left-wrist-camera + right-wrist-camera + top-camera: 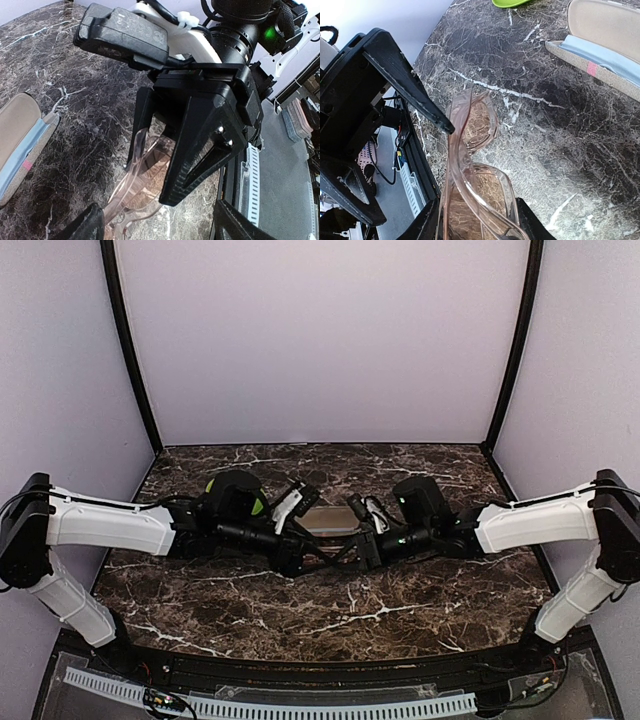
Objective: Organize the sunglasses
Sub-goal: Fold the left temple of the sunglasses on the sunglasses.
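- The sunglasses (pixel 477 125), with a clear pinkish frame and lightly tinted lenses, are held over the middle of the worktop (pixel 330 610). They sit on the side of the glasses case (pixel 605 30) nearer the arm bases, where the two arms meet.
- The glasses are turned on edge, so one lens lies beyond the other in the right wrist view. Whether their lowest part touches the marble, I cannot tell.
- The right claw (pixel 476 220) is pinching the sunglasses, with the frame running between its two black fingers. In the left wrist view the same fingers sit on either side of one lens.
- The left claw (pixel 160 220) is spread wide and holds nothing. Its fingers stand apart at the bottom of its own view, with the glasses in the gap between them.
- In the right wrist view one left fingertip (pixel 447 129) comes right up to the upper rim of the frame. Whether it touches cannot be made out.
- The glasses case lies open on the worktop just beyond the two claws. It has a tan lining, a pale blue edge and a small pink mark on its rim, and it is apart from the glasses.
- A lime-green object (pixel 215 485) lies farther back on the left, mostly hidden behind the left arm.
- The worktop is dark brown marble with white veins.
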Robot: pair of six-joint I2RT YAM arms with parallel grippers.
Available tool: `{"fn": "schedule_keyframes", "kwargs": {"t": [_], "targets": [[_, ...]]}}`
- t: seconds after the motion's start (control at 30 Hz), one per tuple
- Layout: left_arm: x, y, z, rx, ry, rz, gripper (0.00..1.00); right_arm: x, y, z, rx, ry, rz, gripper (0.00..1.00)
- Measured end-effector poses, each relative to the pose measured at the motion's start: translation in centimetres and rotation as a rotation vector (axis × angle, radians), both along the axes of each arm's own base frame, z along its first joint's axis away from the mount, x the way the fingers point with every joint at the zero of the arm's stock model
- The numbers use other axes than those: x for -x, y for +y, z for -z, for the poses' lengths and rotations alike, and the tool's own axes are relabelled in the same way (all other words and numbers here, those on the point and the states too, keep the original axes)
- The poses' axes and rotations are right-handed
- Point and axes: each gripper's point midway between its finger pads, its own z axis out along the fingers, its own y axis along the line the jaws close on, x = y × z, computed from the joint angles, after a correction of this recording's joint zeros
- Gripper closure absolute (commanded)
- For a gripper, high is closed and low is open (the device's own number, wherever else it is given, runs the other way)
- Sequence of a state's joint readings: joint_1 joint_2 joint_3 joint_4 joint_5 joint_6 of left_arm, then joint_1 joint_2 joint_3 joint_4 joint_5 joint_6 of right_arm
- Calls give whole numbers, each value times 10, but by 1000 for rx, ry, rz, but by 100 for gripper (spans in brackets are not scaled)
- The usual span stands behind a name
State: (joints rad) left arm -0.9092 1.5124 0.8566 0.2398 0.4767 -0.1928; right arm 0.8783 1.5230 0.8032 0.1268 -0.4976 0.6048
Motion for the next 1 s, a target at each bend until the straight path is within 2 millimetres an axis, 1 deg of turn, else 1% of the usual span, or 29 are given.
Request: {"fn": "schedule_keyframes", "kwargs": {"t": [0.1, 0.23, 0.37, 0.5, 0.6, 0.8, 0.9, 1.0], "targets": [[3, 0, 2, -11, -15, 17, 25, 1, -1, 1, 0, 8, -4, 72], [2, 1, 0, -15, -46, 21, 22, 2, -1, 1, -3, 13, -8, 72], [1, 6, -12, 0, -115, 9, 20, 5, 0, 2, -6, 23, -24, 72], [4, 18, -25, 25, -235, 12, 19, 10, -1, 5, -2, 46, -48, 72], [8, 27, -30, 27, -325, 24, 18, 14, -2, 5, -3, 62, -65, 72], [19, 43, -29, 7, -484, 63, 16, 22, -1, 2, -4, 91, -112, 71], [29, 44, -28, -15, -564, 102, 16, 25, 2, -4, -20, 104, -136, 71], [32, 43, -25, -45, -620, 125, 16, 26, 4, -9, -36, 113, -154, 71]]}}
